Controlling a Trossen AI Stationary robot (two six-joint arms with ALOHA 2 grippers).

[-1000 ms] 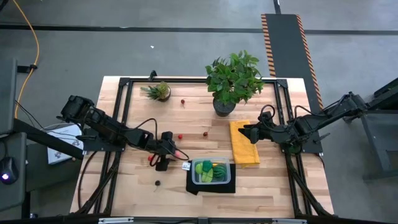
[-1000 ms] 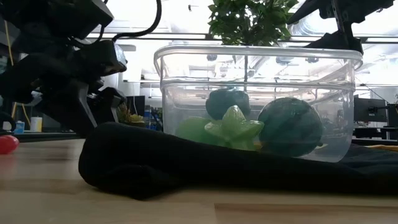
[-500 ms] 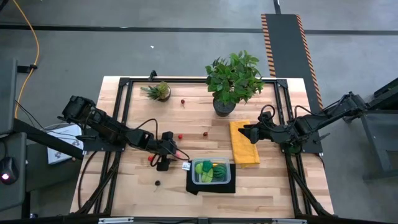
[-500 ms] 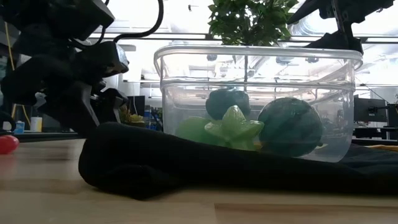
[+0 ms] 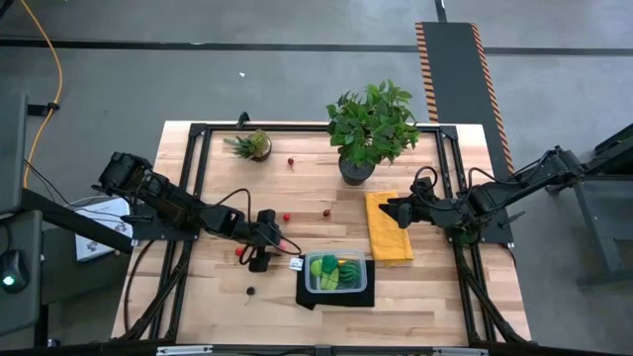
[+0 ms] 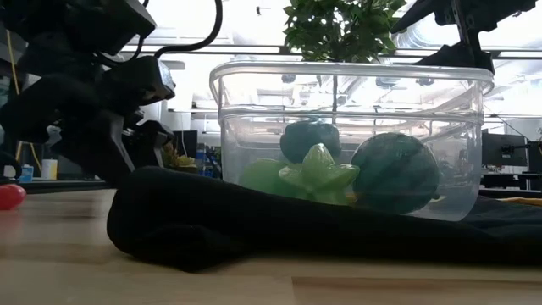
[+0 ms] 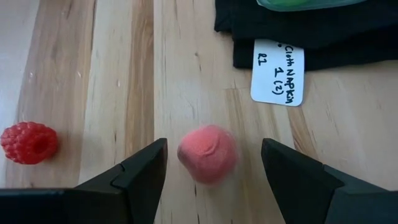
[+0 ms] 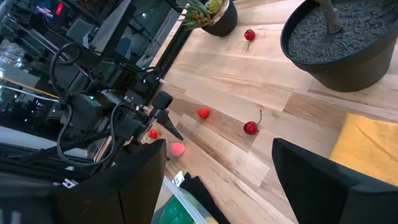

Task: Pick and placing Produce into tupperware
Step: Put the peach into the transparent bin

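Note:
A pink produce piece [image 7: 208, 154] lies on the wooden table between the fingers of my open left gripper [image 7: 211, 168]; the fingers stand either side of it with gaps showing. In the high view it [image 5: 284, 245] lies left of the clear tupperware [image 5: 336, 272], which stands on a black mat [image 5: 336, 295] and holds green and dark produce [image 6: 339, 169]. A red raspberry [image 7: 28, 142] lies on the table near the left gripper. My right gripper [image 5: 391, 211] waits open above the yellow cloth [image 5: 388, 229].
Two cherries [image 5: 291, 162] [image 5: 326, 212], a strawberry [image 5: 287, 217] and a small dark piece [image 5: 250, 291] lie loose on the table. A big potted plant [image 5: 373, 124] and a small one [image 5: 252, 145] stand at the far edge. A white tag [image 7: 278, 73] sticks out from the mat.
My left gripper has kept still. Nothing has moved.

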